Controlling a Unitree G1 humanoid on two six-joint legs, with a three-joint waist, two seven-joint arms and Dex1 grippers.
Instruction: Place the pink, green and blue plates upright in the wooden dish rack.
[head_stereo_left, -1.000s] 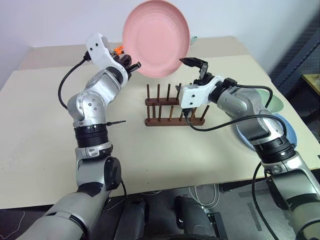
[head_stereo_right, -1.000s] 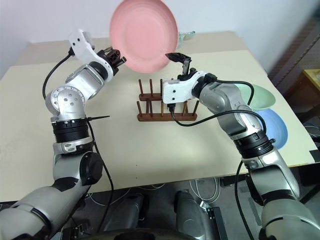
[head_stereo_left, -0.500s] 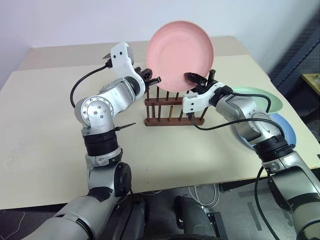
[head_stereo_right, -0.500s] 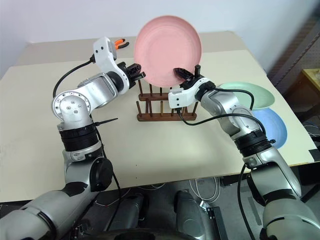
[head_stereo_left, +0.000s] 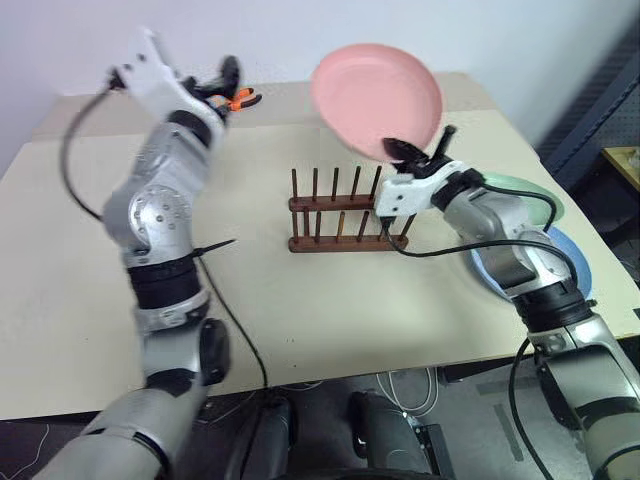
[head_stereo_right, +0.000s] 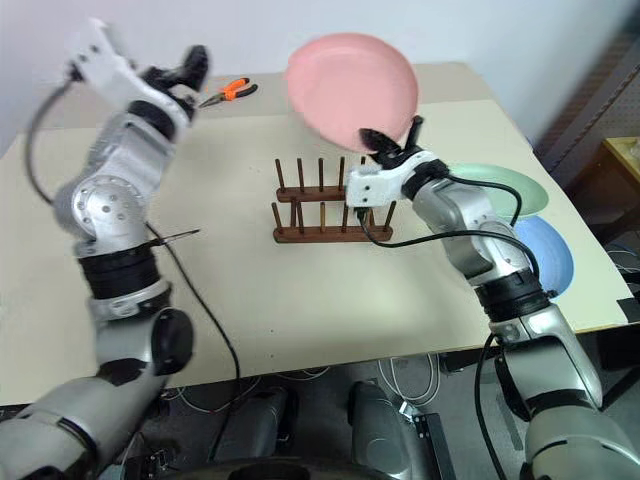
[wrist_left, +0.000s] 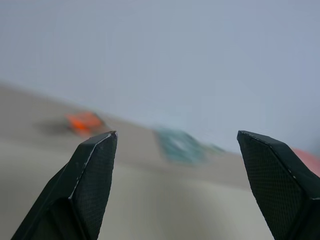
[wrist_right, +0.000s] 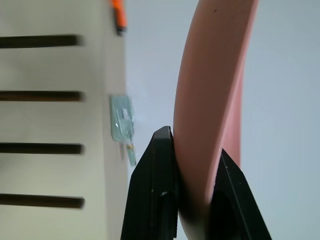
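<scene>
Right gripper (head_stereo_left: 418, 151): clamped on the lower rim of the pink plate (head_stereo_left: 375, 98), fingers pinching the edge from both sides.
Pink plate: held in the air, tilted, above the right end of the wooden rack (head_stereo_left: 345, 212), not in a slot.
Left gripper (head_stereo_left: 222, 82): fingers spread apart, holding nothing, raised over the far left of the table (head_stereo_left: 90, 270), well away from the plate.
Rack: upright pegs with no plate in them, mid-table.
Green plate (head_stereo_right: 520, 192): flat on the table at the right edge.
Blue plate (head_stereo_right: 548, 255): flat, just beside the green one, nearer the robot.
Orange-handled pliers (head_stereo_right: 228, 91): on the far side of the table.
</scene>
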